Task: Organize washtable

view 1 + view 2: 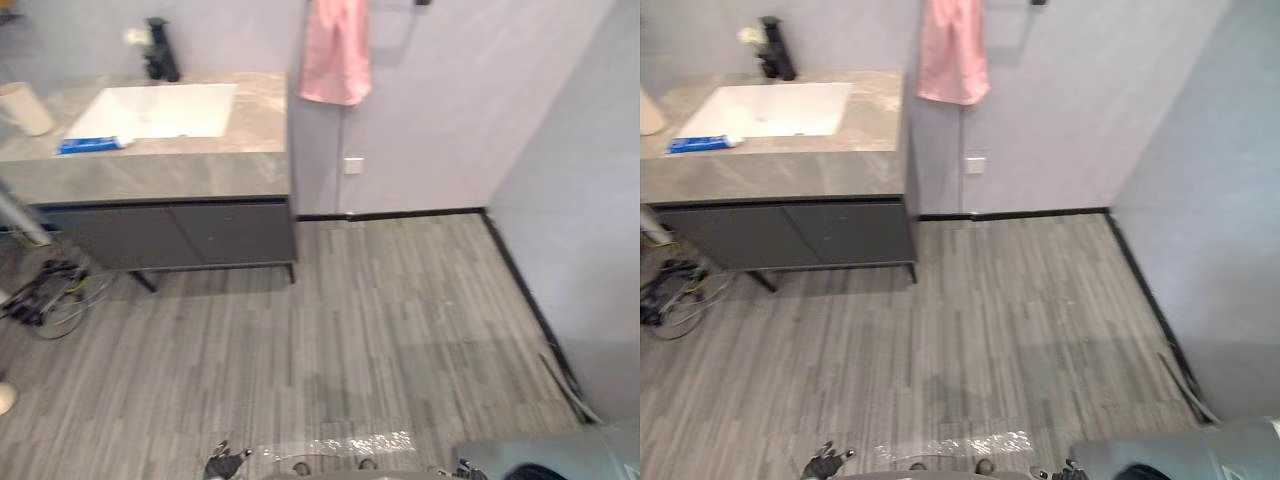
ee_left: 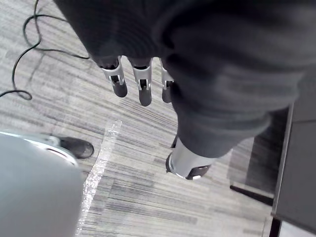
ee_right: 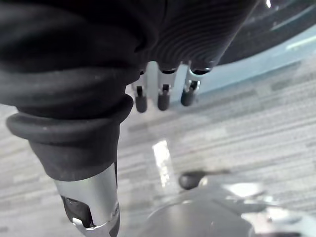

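Standing well back from the washtable [image 1: 200,170], the robot has both hands hanging down over the plank floor [image 1: 380,330]. Left hand [image 2: 143,86]: fingers straight and loose, nothing in it. Right hand [image 3: 163,96]: same, relaxed, empty.

Key relation: the washtable lies ahead and off to the robot's left, against the far wall, well apart from both hands. The left hand is the nearer one. Likely no reach is possible from here, so an approach toward the left looks needed first.

Washtable look: grey stone-pattern top over a dark cabinet [image 1: 180,235], with a white rectangular basin [image 1: 160,110] set in it and a black faucet [image 1: 160,50] behind the basin. A blue tube [image 1: 90,145] lies flat on the top just beside the basin's front left corner, its long axis running roughly along the counter's front edge. A beige cup [image 1: 22,108] stands near the left end. A pink towel [image 1: 335,50] hangs on the wall just right of the counter.
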`<state>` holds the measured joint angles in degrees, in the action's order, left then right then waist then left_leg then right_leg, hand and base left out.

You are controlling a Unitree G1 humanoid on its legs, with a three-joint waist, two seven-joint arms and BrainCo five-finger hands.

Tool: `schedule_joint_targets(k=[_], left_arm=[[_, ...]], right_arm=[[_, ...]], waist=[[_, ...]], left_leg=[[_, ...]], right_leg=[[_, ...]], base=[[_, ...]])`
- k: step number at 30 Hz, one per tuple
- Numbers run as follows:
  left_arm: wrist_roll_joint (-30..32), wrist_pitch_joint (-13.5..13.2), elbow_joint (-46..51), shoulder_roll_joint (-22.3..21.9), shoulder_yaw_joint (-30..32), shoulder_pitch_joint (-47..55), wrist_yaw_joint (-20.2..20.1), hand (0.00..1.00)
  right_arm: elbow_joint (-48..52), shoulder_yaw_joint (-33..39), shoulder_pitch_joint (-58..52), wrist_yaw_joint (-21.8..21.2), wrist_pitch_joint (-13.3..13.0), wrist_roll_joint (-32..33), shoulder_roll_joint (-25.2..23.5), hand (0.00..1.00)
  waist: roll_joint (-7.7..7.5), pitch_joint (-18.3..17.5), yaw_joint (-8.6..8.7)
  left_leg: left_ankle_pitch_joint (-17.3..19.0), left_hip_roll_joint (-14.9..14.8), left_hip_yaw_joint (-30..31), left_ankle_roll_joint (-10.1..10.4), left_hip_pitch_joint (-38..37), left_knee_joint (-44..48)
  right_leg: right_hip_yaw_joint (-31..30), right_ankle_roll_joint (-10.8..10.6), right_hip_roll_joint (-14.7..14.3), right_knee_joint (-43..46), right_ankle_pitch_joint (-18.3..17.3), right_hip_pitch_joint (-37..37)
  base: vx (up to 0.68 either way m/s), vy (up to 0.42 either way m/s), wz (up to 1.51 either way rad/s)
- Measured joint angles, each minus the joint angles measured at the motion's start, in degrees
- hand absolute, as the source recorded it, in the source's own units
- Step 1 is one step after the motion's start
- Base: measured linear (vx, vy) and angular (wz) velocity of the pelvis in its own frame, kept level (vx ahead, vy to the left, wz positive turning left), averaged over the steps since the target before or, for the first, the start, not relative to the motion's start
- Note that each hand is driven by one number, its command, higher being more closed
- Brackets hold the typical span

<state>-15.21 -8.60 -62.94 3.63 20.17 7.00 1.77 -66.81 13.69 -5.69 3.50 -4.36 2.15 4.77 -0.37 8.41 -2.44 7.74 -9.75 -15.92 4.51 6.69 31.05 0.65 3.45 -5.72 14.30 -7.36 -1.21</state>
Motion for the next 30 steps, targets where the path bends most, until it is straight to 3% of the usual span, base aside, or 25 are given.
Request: schedule_joint_targets(k=[1,2,3,6,8,9,10,11,12,13,15,16,17,18,19,20,22,24,25,26,27,29,30], left_arm=[[-0.08,0.32,2.22,-0.13,1.80,1.54,0.73,0.00],[-0.18,0.55,3.96,-0.55,0.80,2.80,0.80,0.00],[-0.23,0.98,3.84,-1.26,-2.00,3.75,0.61,0.00],[-0.50,0.81,4.04,-2.03,-3.81,3.59,0.72,0.00],[-0.46,0.68,4.07,-3.26,-3.84,4.31,0.67,0.00],[-0.58,0.67,4.05,-3.44,-3.73,4.53,0.66,0.00],[-0.57,0.71,4.03,-3.04,-3.57,4.72,0.32,0.00],[-0.55,0.74,4.05,-2.73,-3.11,4.79,-0.28,0.00],[-0.47,0.73,3.85,-1.75,-2.59,4.82,-0.41,0.00],[-0.51,0.68,3.93,-1.23,-2.50,4.61,-0.35,0.00],[-0.83,0.49,4.12,-0.64,-2.82,3.04,-0.35,0.00],[-1.10,0.44,4.48,-0.04,-4.50,2.62,-0.40,0.00],[-1.10,0.43,4.52,0.20,-5.18,2.19,-0.41,0.00],[-1.12,0.49,4.47,-0.21,-6.16,1.10,-0.35,0.00],[-1.13,0.47,4.53,-1.10,-6.21,0.56,-0.38,0.00],[-1.26,0.46,4.62,-1.61,-6.11,0.26,-0.36,0.00],[-1.49,0.46,4.54,-2.47,-5.98,-0.72,-0.37,0.00],[-1.47,0.29,4.52,-3.44,-5.92,-1.30,-0.34,0.00],[-1.45,0.11,4.29,-3.85,-5.92,-1.79,-0.31,0.00],[-1.46,-0.50,4.38,-3.57,-5.14,-1.71,-0.29,0.00],[-1.46,-0.57,4.20,-3.43,-4.05,-1.67,-0.22,0.00],[-1.47,-0.74,3.81,-5.81,-1.66,-0.78,0.95,0.00],[-1.55,-0.77,4.69,-6.56,-1.26,-1.02,0.99,0.00]], right_arm=[[0.53,-0.40,-1.52,0.15,0.17,-0.02,-0.96,0.00],[1.10,-1.17,-2.25,0.10,0.53,-0.08,-0.55,0.00],[1.32,0.13,-2.30,-0.08,0.99,-0.25,0.32,0.00],[1.49,2.02,-1.98,-0.04,1.06,-0.44,0.46,0.00],[1.75,2.90,-1.75,-0.21,1.09,-0.49,1.32,0.00],[1.98,3.35,-1.73,-0.43,1.09,-0.49,1.32,0.00],[2.58,3.83,-1.70,-0.82,1.14,-0.49,1.08,0.00],[3.23,3.84,-1.74,-0.96,1.15,-0.49,0.29,0.00],[3.25,4.18,-2.10,-1.02,1.12,-0.45,-0.49,0.00],[3.32,4.45,-1.87,-1.21,1.03,-0.40,-1.20,0.00],[4.57,4.60,-1.53,-1.50,0.75,-0.18,-2.18,0.00],[5.12,4.64,-1.60,-1.73,0.48,-0.02,-2.36,0.00],[5.16,4.63,-1.59,-1.95,0.40,-0.03,-2.33,0.00],[5.33,4.77,-1.60,-2.35,0.26,-0.01,-1.94,0.00],[6.18,4.90,-1.57,-2.46,0.24,0.00,-1.61,0.00],[7.40,4.90,-1.58,-2.42,0.23,0.01,-1.57,0.00],[7.89,4.38,-1.60,-2.25,-0.13,0.06,-1.64,0.00],[9.01,3.49,-1.31,-2.13,-0.25,0.02,-1.16,0.00],[9.50,1.87,-0.99,-1.87,-0.32,-0.08,-0.98,0.00],[9.13,0.29,-1.51,-1.19,-0.32,-0.04,-1.02,0.00],[9.06,-0.29,-1.46,-0.99,-0.27,0.05,-1.04,0.00],[9.76,-4.08,-0.35,-0.67,-0.66,0.04,1.46,0.00],[12.04,-6.04,-0.92,-0.36,-0.82,0.01,2.50,0.00]], waist=[[-1.98,-0.55,-0.48],[-3.29,-0.91,-1.68],[0.31,-0.70,-1.23],[1.22,-0.87,-1.45],[2.72,-2.20,-1.71],[3.04,-2.49,-1.73],[2.81,-3.16,-1.72],[1.67,-3.93,-1.74],[-0.74,-5.54,-1.73],[-1.70,-5.87,-1.92],[-2.70,-5.66,-1.65],[-2.63,-5.53,-1.15],[-2.57,-5.40,-1.17],[-2.12,-4.89,-1.30],[-0.46,-4.39,-1.35],[-0.07,-4.43,-1.33],[-0.02,-4.18,-0.72],[0.60,-4.08,0.16],[0.31,-4.08,0.28],[-1.16,-4.22,0.24],[-1.25,-4.07,0.26],[0.84,-4.19,0.17],[2.61,-3.48,0.35]], left_leg=[[-4.53,-2.26,0.35,-7.38,9.80,19.50],[-3.75,-2.31,1.88,-6.31,15.73,26.99],[-1.88,-3.25,4.57,-4.80,19.11,25.11],[-1.58,1.20,4.99,-3.29,20.49,5.81],[-4.93,4.17,5.83,-0.43,18.94,-13.31],[-5.52,4.53,5.89,-1.36,18.77,-15.52],[-7.77,5.65,6.37,-4.09,18.96,-16.69],[-10.36,6.79,5.72,-5.84,18.62,-15.87],[-10.44,8.52,3.01,-7.17,17.22,-14.90],[-9.27,9.06,1.91,-7.63,16.21,-14.38],[-4.94,9.71,1.19,-7.99,11.37,-13.12],[-2.75,9.70,1.98,-8.15,7.98,-12.96],[-1.88,9.68,2.22,-8.24,6.36,-12.78],[-0.14,9.30,3.21,-8.01,2.18,-13.53],[1.77,7.91,3.65,-6.87,-1.94,-15.16],[2.56,6.96,3.88,-6.03,-4.34,-16.46],[2.87,5.07,4.97,-5.68,-9.64,-19.62],[3.96,3.09,6.11,-3.82,-11.51,-21.31],[5.11,2.25,6.66,-1.74,-12.16,-21.61],[6.62,2.72,7.51,0.32,-13.29,-21.64],[7.44,2.57,7.95,1.28,-14.31,-21.55],[6.77,-0.67,8.84,0.29,-14.82,-17.04],[5.78,-4.29,12.30,0.27,-7.31,-0.32]], right_leg=[[-1.05,1.81,0.05,2.01,-2.06,-0.93],[-3.59,4.88,0.74,1.60,-8.87,-1.29],[-3.16,6.34,-1.07,2.32,-9.78,-1.79],[-5.80,5.35,-0.67,1.93,-10.51,-1.46],[-7.99,3.64,-0.69,-0.63,-11.27,-1.57],[-8.81,3.31,-0.72,-0.74,-11.87,-1.70],[-10.32,2.56,-0.26,0.02,-13.58,-2.21],[-11.53,1.90,1.14,1.17,-15.11,-2.31],[-12.82,-0.50,3.82,5.10,-16.90,-1.66],[-13.19,-1.66,4.57,8.54,-16.98,-0.71],[-11.22,-10.91,4.42,25.85,-11.32,3.46],[-9.21,-14.33,4.87,37.31,-7.08,7.22],[-8.21,-14.38,5.24,41.91,-7.04,9.12],[-5.29,-12.84,6.76,48.17,-7.47,11.96],[-1.65,-10.30,8.36,50.70,-8.82,14.77],[0.31,-8.66,9.32,50.44,-9.85,17.01],[2.59,-7.23,11.02,43.13,-11.13,20.99],[1.84,-7.99,11.15,32.76,-10.55,22.78],[-0.92,-9.20,11.68,21.75,-8.43,22.98],[-4.29,-9.23,12.72,13.29,-3.61,22.69],[-3.72,-9.43,13.02,14.61,0.74,22.72],[-0.73,-6.72,11.52,21.75,-7.17,22.30],[3.43,-4.49,10.52,21.69,-9.68,18.78]], base=[[0.00,-0.161,-0.86],[-0.03,-0.181,-0.93],[0.06,-0.042,-0.88],[0.18,-0.026,-0.41],[0.36,0.016,-0.56],[0.57,0.110,-0.61],[0.56,0.113,-0.53],[0.73,0.124,-0.62],[0.54,0.072,-0.50],[0.70,0.073,-0.47],[0.71,0.089,-0.22],[0.56,0.083,-0.04],[0.51,0.049,-0.08],[0.47,0.003,-0.19],[0.52,-0.030,-0.24],[0.40,-0.055,-0.14],[0.38,-0.152,0.14],[0.35,-0.250,0.39],[0.33,-0.320,0.51],[0.37,-0.349,0.43],[0.46,-0.371,0.32],[0.65,-0.501,0.58],[0.68,-0.553,0.93]])
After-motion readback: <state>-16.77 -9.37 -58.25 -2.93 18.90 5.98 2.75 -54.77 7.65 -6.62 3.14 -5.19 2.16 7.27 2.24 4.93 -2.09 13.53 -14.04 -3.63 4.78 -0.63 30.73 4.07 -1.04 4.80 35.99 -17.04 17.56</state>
